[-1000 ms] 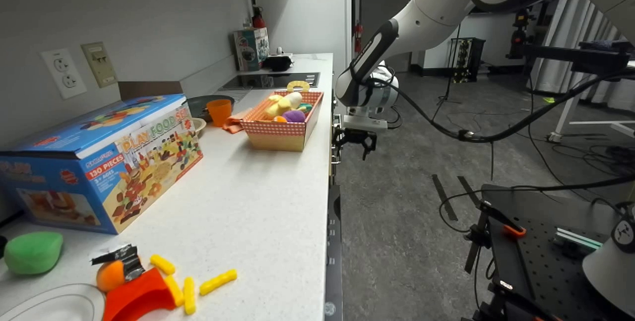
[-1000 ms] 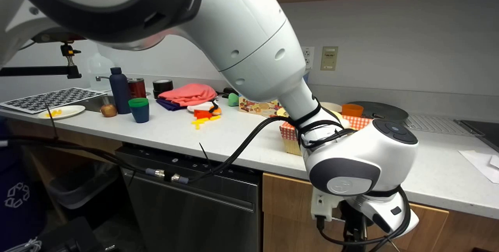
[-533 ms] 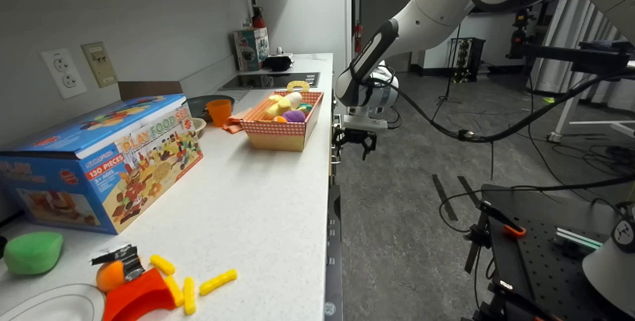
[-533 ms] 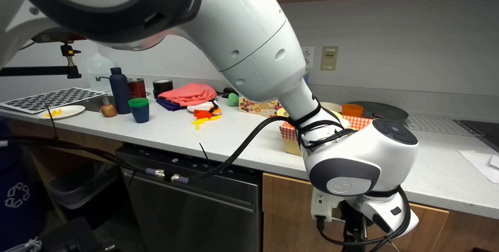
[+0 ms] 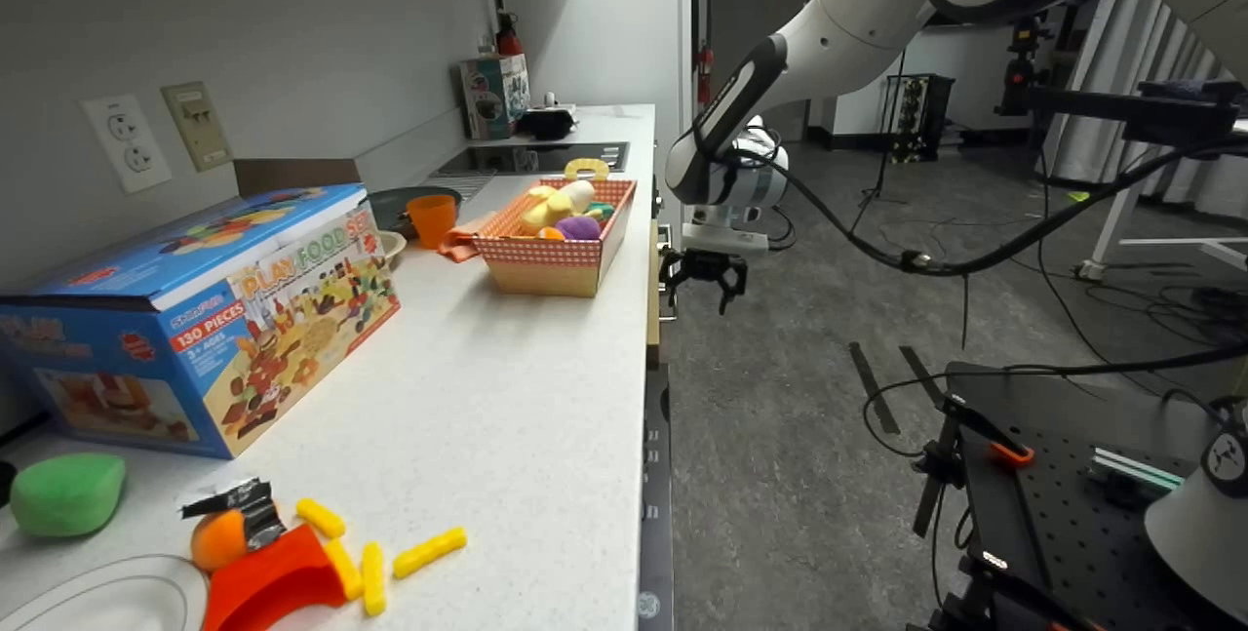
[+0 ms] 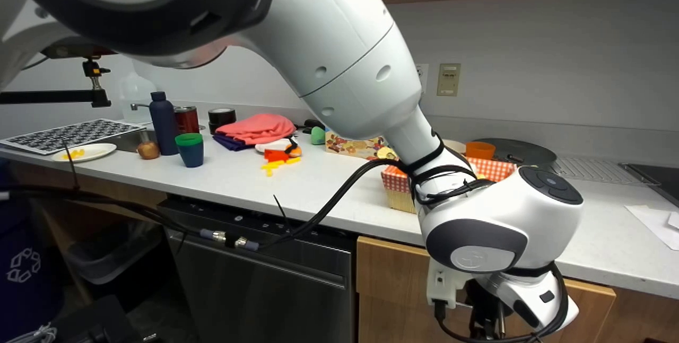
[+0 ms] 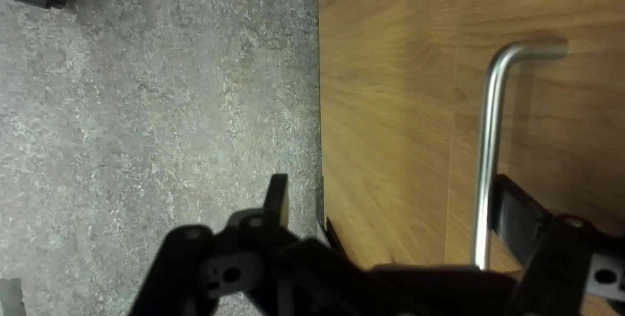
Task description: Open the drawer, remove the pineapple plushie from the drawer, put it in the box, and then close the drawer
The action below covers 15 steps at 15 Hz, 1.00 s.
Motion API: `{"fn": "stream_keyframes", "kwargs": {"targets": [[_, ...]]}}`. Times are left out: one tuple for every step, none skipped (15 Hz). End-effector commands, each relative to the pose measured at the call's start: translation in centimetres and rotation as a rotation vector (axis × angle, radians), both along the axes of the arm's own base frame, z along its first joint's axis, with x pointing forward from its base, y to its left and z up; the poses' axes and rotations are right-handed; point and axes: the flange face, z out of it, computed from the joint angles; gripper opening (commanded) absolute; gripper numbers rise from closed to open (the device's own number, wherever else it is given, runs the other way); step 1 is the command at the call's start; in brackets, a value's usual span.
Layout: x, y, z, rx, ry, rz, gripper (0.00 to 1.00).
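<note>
The drawer front (image 7: 576,111) is wood-grained in the wrist view, with a metal bar handle (image 7: 490,135). Its edge (image 5: 653,290) stands slightly out from the counter in an exterior view. The inside is hidden. My gripper (image 7: 395,203) is open. One finger sits behind the handle, between bar and drawer front, apparently touching the bar; the other finger is well away over the floor side. The gripper (image 5: 698,292) also shows below counter height in an exterior view. The box (image 5: 541,270), brown with red-checked lining, stands on the counter holding colourful toys. The pineapple plushie is out of view.
The white counter (image 5: 507,397) edge runs just above the gripper. A blue printed carton (image 5: 283,348), an orange cup (image 5: 432,219) and loose toy food (image 5: 283,577) stand on it. A dishwasher (image 6: 265,279) is beside the drawer. A cable hangs from the arm.
Over the last half second, my arm and gripper have moved a little away from the counter. The drawer front has come slightly out with them, showing more wooden edge.
</note>
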Motion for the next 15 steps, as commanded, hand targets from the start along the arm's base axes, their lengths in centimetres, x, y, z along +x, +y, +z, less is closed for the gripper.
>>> {"fn": "stream_keyframes", "kwargs": {"targets": [[-4.1, -6.5, -1.3, -0.064, 0.057, -0.115, 1.00], [-4.9, -6.9, -1.2, -0.053, 0.061, -0.114, 1.00], [-5.6, -7.2, -1.2, -0.043, 0.066, -0.113, 1.00], [-6.2, -7.6, -1.2, -0.037, 0.067, -0.110, 1.00], [-6.9, -8.1, -1.1, -0.031, 0.067, -0.108, 1.00], [-7.7, -8.5, -1.0, -0.021, 0.071, -0.107, 1.00], [-8.5, -9.0, -0.9, -0.015, 0.072, -0.106, 1.00], [-9.4, -9.5, -0.7, -0.010, 0.074, -0.101, 1.00], [-10.3, -9.9, -0.6, -0.004, 0.071, -0.101, 1.00], [-11.2, -10.4, -0.4, 0.007, 0.071, -0.103, 1.00], [-12.0, -10.7, -0.4, 0.013, 0.069, -0.103, 1.00], [-12.8, -11.0, -0.3, 0.020, 0.067, -0.102, 1.00], [-13.4, -11.1, -0.1, 0.025, 0.064, -0.100, 1.00], [-14.0, -11.3, 0.0, 0.028, 0.061, -0.098, 1.00], [-14.5, -11.3, 0.2, 0.030, 0.060, -0.097, 1.00]]}}
